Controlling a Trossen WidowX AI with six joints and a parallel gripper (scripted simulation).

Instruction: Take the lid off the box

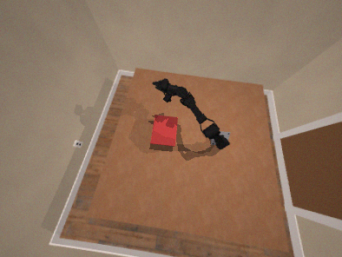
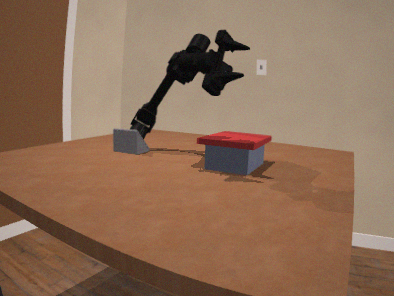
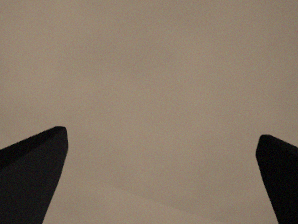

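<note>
Tool (image 2: 243,61) (fingers wide) high above lid (image 2: 234,140).

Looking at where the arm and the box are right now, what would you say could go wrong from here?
1. The open gripper is high above the red lid and aimed at the wall, so the descent may miss the lid's edge.
2. The lid sits snapped onto the box; pulling may lift the box too.
3. Released nearby, the lid could end up touching the box.
</note>
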